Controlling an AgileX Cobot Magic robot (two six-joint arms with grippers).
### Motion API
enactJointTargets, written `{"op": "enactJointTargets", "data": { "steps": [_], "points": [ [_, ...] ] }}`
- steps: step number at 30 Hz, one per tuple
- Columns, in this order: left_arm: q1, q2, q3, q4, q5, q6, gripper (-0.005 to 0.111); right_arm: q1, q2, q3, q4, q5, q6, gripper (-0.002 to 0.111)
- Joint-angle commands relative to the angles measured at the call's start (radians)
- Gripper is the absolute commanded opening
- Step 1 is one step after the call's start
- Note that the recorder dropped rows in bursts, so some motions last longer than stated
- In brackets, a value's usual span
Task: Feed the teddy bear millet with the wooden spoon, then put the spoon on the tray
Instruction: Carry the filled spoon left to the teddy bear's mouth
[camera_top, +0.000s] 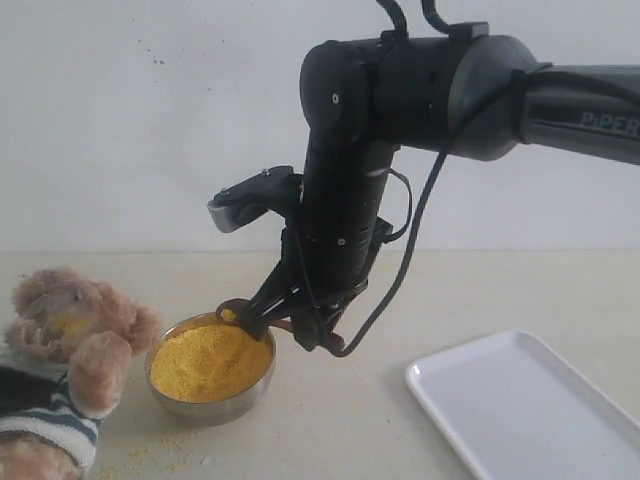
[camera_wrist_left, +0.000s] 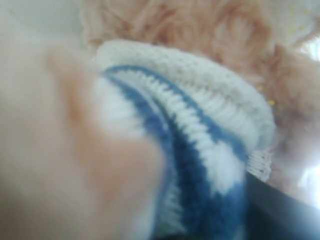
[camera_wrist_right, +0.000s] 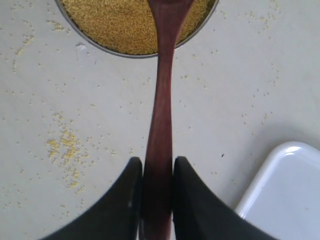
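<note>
Scooping step: the right gripper pinches the wooden spoon, tip over the millet — beside it, the teddy bear. Next — dip, lift level. Left gripper's state unclear.

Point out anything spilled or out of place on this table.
Loose millet lies scattered on the table outside the steel bowl, thickest in one small patch. Some yellow grains also cling to the teddy bear at its muzzle.

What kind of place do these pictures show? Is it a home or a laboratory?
Most likely a laboratory test bench, not a home: a bare pale table against a plain white wall, a robot arm's right gripper holding a wooden spoon over a steel bowl of millet, and staged props, a teddy bear and a white tray.
</note>
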Motion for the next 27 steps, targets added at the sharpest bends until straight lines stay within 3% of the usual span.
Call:
{"op": "enactJointTargets", "data": {
  "steps": [1, 6, 13, 20, 27],
  "points": [
    [0.002, -0.012, 0.003, 0.008, -0.002, -0.009, 0.004, -0.004, -0.016, 0.004, 0.032, -0.002, -0.01, 0.0],
    [0.002, -0.012, 0.003, -0.012, -0.104, 0.079, 0.004, -0.004, -0.016, 0.004, 0.032, -0.002, -0.01, 0.0],
    [0.002, -0.012, 0.003, -0.115, -0.117, 0.161, 0.004, -0.004, -0.019, 0.004, 0.044, -0.002, -0.01, 0.0],
    [0.002, 0.047, 0.003, -0.145, -0.154, 0.189, 0.004, -0.002, -0.07, 0.004, 0.191, -0.002, -0.027, 0.0],
    [0.002, 0.207, -0.025, -0.206, 0.03, 0.17, 0.004, 0.019, -0.114, 0.002, 0.192, -0.002, -0.029, 0.0]
  ]
}}
